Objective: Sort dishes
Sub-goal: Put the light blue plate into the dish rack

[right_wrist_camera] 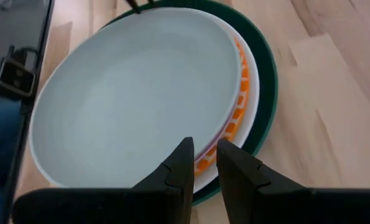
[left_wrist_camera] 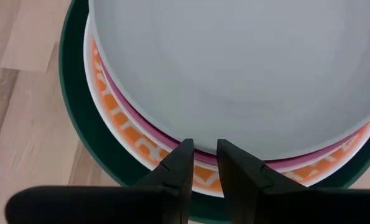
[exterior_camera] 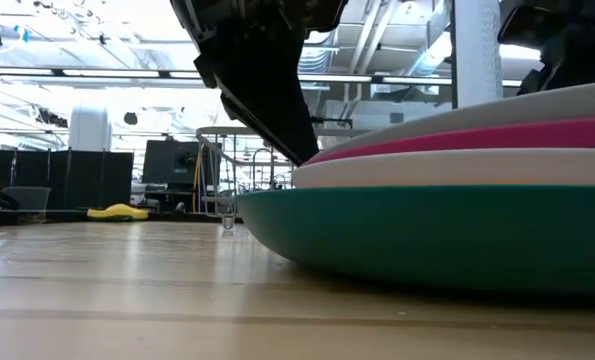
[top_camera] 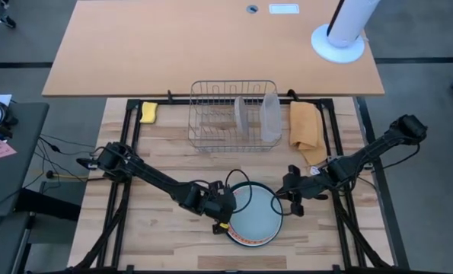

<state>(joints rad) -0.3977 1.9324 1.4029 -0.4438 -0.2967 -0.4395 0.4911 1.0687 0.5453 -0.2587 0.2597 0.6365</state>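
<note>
The dishes lie stacked near the table's front edge. The pale grey plate (top_camera: 255, 217) is on top. Beneath it show a pink rim (left_wrist_camera: 127, 115), an orange-patterned rim (left_wrist_camera: 107, 102) and the dark green plate (left_wrist_camera: 73, 112), which rests on the wood. In the low view the grey plate (exterior_camera: 537, 105) rises toward the right. My left gripper (left_wrist_camera: 203, 152) stands shut at the stack's left rim. My right gripper (right_wrist_camera: 201, 152) stands shut at its right rim. My left gripper (top_camera: 228, 215) slants down from the table's left, its shut fingertips (exterior_camera: 307, 150) at the grey plate's left rim (left_wrist_camera: 200, 146). I cannot tell whether they touch it. My right gripper (top_camera: 279, 202) slants down from the right over the grey plate's right rim (right_wrist_camera: 200, 134). Whether it touches cannot be told.
A wire dish rack (top_camera: 234, 114) stands at the table's far side with two pale upright things in it. A yellow sponge (top_camera: 148, 112) lies to its left and an orange cloth (top_camera: 306, 131) to its right. Bare wood lies between the rack and the stack.
</note>
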